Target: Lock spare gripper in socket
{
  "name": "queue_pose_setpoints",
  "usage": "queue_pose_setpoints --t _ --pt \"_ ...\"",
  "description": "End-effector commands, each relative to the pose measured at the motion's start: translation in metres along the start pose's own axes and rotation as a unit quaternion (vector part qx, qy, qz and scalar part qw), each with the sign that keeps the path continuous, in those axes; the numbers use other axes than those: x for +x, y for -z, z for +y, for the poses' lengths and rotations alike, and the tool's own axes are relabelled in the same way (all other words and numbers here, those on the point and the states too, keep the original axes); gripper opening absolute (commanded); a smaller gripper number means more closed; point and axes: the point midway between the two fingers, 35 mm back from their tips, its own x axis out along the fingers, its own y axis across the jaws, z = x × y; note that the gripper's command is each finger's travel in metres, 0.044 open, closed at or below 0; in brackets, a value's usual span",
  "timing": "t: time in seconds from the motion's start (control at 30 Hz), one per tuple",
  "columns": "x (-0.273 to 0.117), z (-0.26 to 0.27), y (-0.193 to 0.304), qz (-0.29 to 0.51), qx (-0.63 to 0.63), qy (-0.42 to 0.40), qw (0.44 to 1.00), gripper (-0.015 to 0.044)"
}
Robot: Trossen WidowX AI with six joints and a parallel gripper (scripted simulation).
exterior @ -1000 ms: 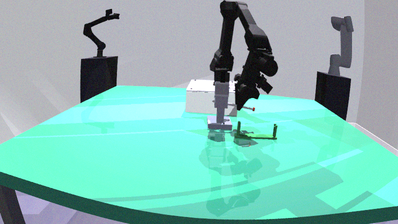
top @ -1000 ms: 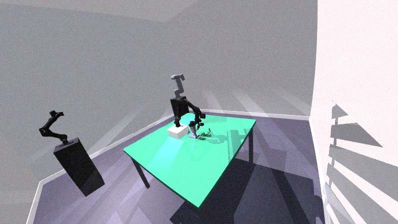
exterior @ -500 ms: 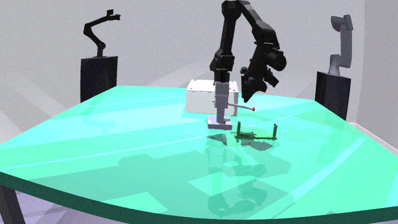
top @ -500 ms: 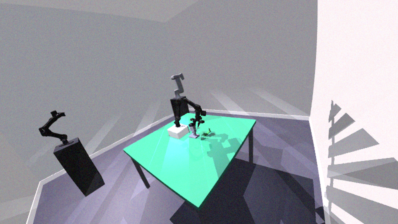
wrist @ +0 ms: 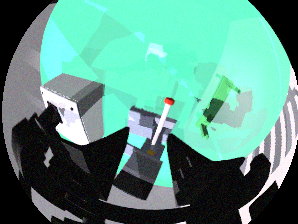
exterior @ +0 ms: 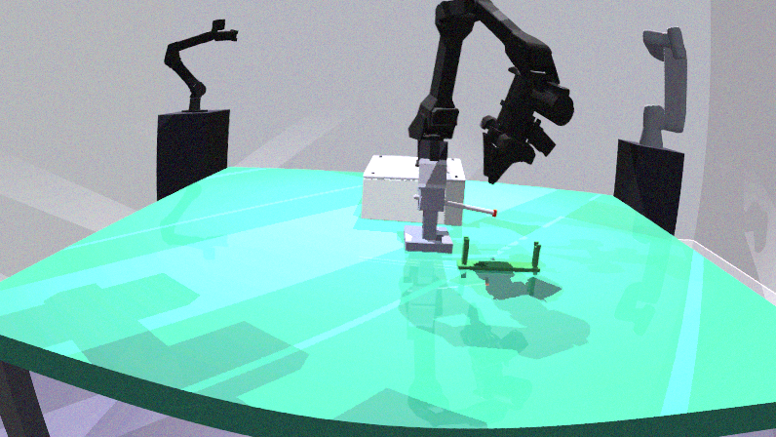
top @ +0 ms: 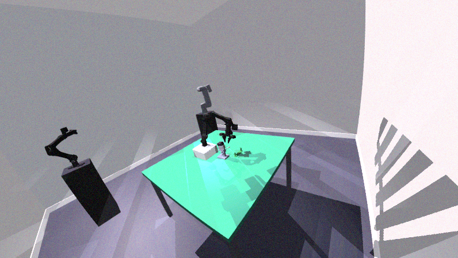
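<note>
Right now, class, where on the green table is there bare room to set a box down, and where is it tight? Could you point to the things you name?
Bare: the stretch between the mount point(top: 223, 156) point(exterior: 428, 239) and the table's near edge point(exterior: 347, 418).

Crowded: around the mount, with the white box point(top: 205, 151) point(exterior: 393, 198) point(wrist: 82, 112), green rack point(top: 237, 152) point(exterior: 499, 267) point(wrist: 216, 102) and gripper point(top: 226, 141).

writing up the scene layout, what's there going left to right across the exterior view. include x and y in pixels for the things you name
Arm on the left black pedestal point(exterior: 192, 154) → white box point(exterior: 388, 198) → mount point(exterior: 432, 198) → red tip of the lock pin point(exterior: 494, 213) → right dark pedestal point(exterior: 648, 189) with a grey arm point(exterior: 675, 89) on it
</note>
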Motion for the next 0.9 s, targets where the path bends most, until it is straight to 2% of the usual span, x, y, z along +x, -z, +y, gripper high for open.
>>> queue_pose_setpoints --t 0.0,0.27,0.87 --pt "0.0 0.0 0.0 0.0 0.0 0.0 1.0 0.0226" --pt "0.0 0.0 0.0 0.0 0.0 0.0 1.0 0.0436" --pt "0.0 0.0 0.0 0.0 0.0 0.0 1.0 0.044"
